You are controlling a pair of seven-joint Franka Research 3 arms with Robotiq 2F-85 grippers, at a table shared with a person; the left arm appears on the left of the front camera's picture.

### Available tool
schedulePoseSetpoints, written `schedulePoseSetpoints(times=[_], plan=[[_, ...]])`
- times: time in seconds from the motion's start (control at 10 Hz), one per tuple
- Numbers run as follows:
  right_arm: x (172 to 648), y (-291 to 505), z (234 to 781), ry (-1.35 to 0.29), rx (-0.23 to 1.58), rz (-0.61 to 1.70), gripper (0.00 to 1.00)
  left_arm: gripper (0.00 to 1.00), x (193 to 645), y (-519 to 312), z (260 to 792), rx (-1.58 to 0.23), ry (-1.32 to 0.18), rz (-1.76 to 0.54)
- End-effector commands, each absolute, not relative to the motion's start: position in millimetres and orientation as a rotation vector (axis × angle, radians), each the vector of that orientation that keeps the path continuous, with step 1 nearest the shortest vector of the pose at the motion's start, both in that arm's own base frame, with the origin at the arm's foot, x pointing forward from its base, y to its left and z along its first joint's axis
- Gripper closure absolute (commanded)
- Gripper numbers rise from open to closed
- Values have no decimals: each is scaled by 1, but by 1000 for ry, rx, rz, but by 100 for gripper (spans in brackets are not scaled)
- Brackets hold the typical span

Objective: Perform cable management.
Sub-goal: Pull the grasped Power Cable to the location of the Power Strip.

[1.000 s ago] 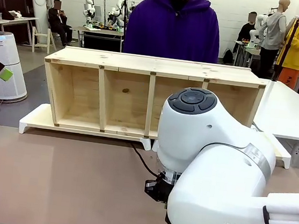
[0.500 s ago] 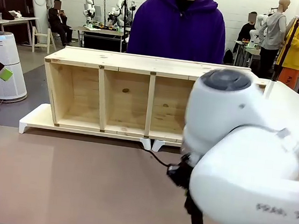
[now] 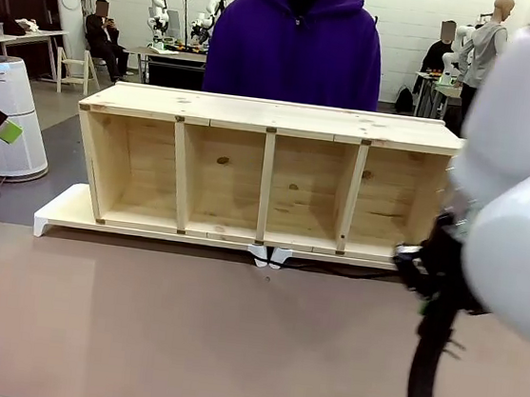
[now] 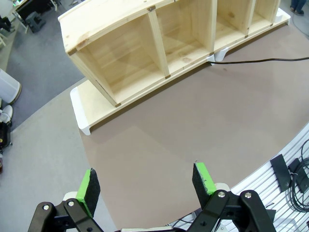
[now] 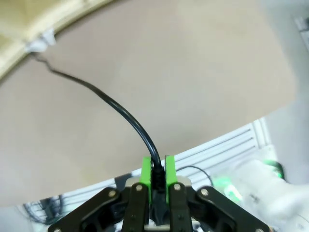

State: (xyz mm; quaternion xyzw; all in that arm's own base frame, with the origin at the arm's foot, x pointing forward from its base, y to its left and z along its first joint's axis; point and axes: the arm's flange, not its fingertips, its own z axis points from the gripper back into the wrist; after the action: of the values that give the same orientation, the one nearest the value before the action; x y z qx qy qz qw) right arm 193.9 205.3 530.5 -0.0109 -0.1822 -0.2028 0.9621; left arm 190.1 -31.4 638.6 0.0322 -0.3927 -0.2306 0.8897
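Note:
The cable is a thin black cord. It leaves the gap between the white feet under the wooden shelf and runs right along the shelf's front. My right gripper is blurred below the big white right arm. In the right wrist view the right gripper is shut on the cable, which curves away toward the white feet. My left gripper hangs open high over the brown table, holding nothing, far from the cable and the shelf.
A person in a purple hoodie stands behind the shelf. The shelf rests on a white base. A white slatted panel with loose wires lines the table's near edge. A white appliance stands on the floor at the left.
My right arm has swung from the table's middle to the right, drawing the cable out along the shelf's front. The person has shifted slightly left.

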Motion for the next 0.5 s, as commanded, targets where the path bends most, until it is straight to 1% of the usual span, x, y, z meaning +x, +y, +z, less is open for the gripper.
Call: schedulePoseSetpoints(times=[0.0, 0.2, 0.4], plan=[[171, 118, 474, -385, -2, -452, 86, 0, 192, -31, 639, 70, -820, -469], [197, 86, 482, -446, 49, -496, 86, 0, 192, -31, 639, 70, -820, -469], [244, 70, 488, -504, 64, -500, 86, 0, 192, -31, 639, 70, -820, -469]])
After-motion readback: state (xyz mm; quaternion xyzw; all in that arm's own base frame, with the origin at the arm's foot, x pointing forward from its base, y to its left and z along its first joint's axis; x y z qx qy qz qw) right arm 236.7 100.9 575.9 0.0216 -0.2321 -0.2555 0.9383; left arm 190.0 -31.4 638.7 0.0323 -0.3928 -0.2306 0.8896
